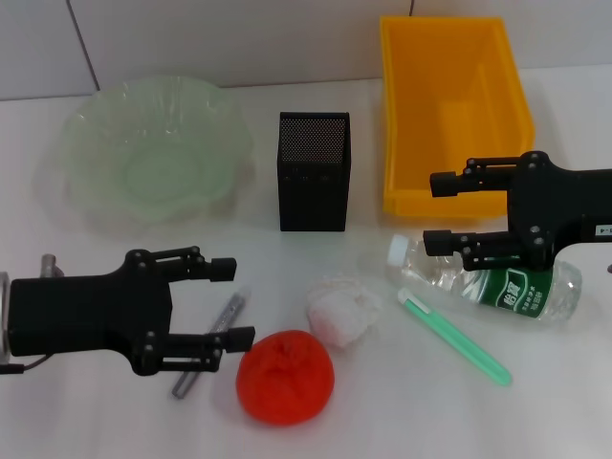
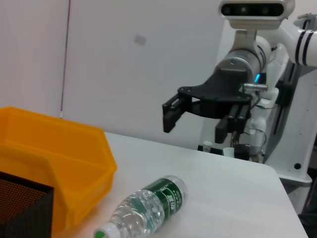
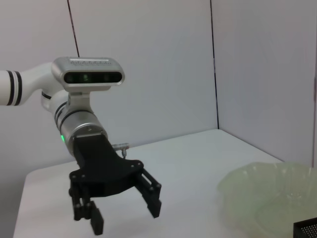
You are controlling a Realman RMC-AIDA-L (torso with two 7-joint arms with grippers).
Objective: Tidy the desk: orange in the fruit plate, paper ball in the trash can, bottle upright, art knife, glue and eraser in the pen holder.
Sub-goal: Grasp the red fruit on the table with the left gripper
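**Both end effectors open above a cluttered tabletop**

My left end effector (image 1: 229, 301) hovers over the near-left part of the tabletop (image 1: 402, 411), its fingers spread wide and holding nothing. Between and just beyond those fingers lies a slim grey tool, which I take to be the art knife (image 1: 212, 339), though I cannot make out its detail. The orange (image 1: 285, 376) sits by the near edge, just beside my lower left finger.

My right end effector (image 1: 438, 212) hangs over the right side of the tabletop, also wide open and empty. Below it the bottle (image 1: 497, 283) lies on its side, white cap pointing toward the middle of the tabletop, green label facing up. The left wrist view shows the same bottle lying flat near the corner of the yellow bin, with my right end effector raised well above it.

The paper ball (image 1: 342, 308) rests near the middle of the tabletop, close to the orange. A green stick-shaped item (image 1: 453, 338) lies slantwise between the paper ball and the bottle.

Toward the far edge, the pale green fruit plate (image 1: 91, 129) occupies the left corner, the black mesh pen holder (image 1: 314, 172) stands upright in the middle, and the yellow bin (image 1: 402, 115) sits at the right.
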